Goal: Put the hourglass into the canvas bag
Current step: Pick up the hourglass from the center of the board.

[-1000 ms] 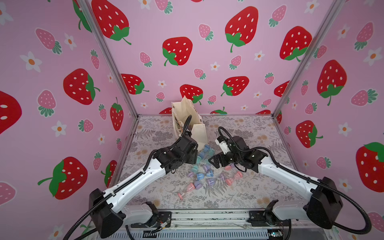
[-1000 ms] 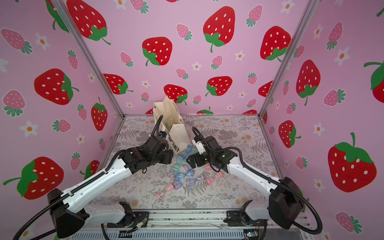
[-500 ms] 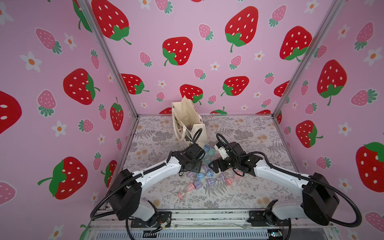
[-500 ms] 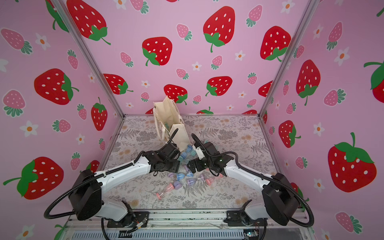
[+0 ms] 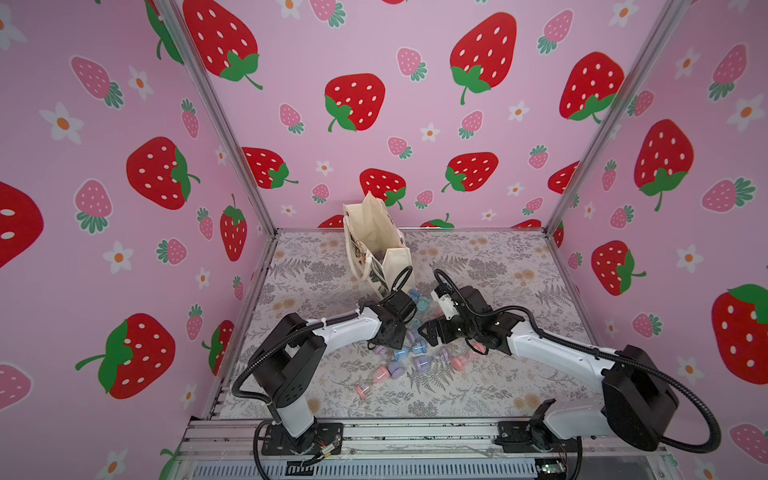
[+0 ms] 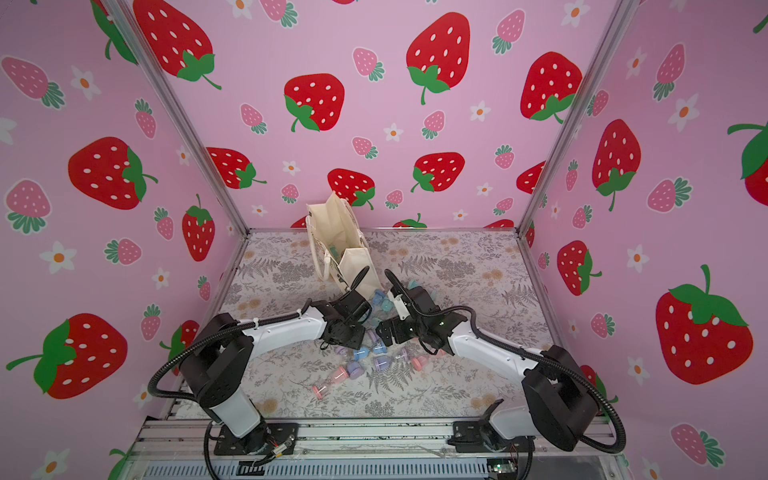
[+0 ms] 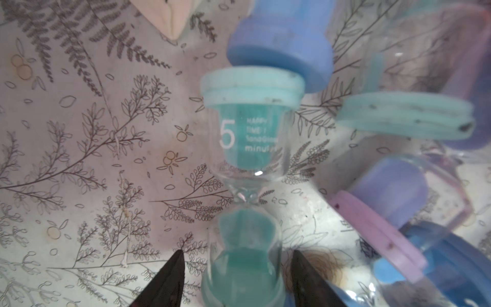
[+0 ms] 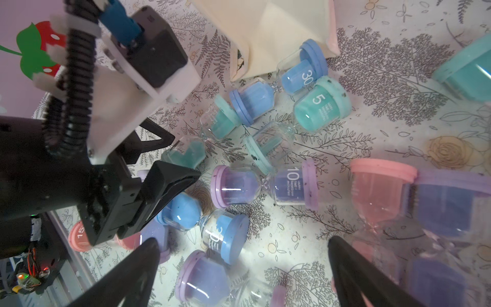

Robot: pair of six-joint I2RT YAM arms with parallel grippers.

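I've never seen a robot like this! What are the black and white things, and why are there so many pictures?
They are two robot arms, a left arm and a right arm, each ending in a gripper, a kind of pincer. Both top views look down from above on the whole flowery table. The two close-up pictures come from small cameras on the wrists. On the table lies a heap of little hourglasses with coloured sand, and beyond them stands the canvas bag, open at the top. The left gripper has its jaws either side of a teal hourglass, but there are gaps, so it holds nothing yet. The right gripper is wide open over the heap and holds nothing.
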